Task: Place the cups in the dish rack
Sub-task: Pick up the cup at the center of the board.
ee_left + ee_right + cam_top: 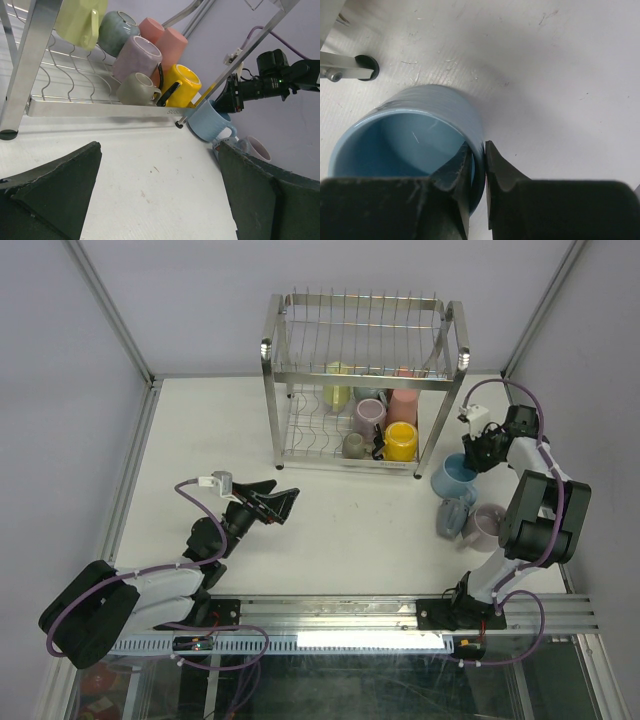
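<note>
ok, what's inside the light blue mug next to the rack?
One finger of the right hand sits inside the light blue mug, pinching its wall against the outer finger. The visible interior is bare glaze; the hand covers the near part.

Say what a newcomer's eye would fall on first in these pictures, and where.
The shiny dish rack stands at the far side of the table, its lower tier full of colourful mugs, a yellow mug in front. Right of it, the right gripper pinches the wall of a light blue mug, one finger inside, one outside. The left gripper gapes open and empty.
</note>
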You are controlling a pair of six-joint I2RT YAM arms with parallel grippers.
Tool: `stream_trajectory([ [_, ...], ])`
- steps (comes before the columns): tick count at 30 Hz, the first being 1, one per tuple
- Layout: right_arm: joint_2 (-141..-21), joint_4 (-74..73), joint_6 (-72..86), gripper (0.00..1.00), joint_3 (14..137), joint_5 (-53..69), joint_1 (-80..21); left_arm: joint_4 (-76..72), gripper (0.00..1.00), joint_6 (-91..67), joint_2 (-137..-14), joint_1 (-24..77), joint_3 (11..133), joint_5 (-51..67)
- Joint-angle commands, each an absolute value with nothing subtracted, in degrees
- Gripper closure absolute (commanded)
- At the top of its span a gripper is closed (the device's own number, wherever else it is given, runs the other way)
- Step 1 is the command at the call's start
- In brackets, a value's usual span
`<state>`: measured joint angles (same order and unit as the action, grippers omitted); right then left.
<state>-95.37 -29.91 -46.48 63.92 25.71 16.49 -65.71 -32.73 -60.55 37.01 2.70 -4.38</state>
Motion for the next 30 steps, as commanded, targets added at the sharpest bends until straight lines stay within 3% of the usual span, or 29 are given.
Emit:
stream_trajectory([
  [1, -94.6, -26.6, -45.3, 0.99, 65.5, 25.9, 17.1, -69.3, 0.01, -33.5, -59.9, 36.4, 3.2, -3.4],
  [15, -90.5, -23.8, -43.1, 1.0, 65.9, 30.4, 21.0, -70.9, 0.01, -35.2, -60.2, 35.9, 2.7, -2.6],
  [30, -81.0, -23.1, -40.8, 1.0, 64.9, 38.1, 26.3, -82.4, 0.01, -44.2, -68.5, 31.9, 3.1, 6.2],
])
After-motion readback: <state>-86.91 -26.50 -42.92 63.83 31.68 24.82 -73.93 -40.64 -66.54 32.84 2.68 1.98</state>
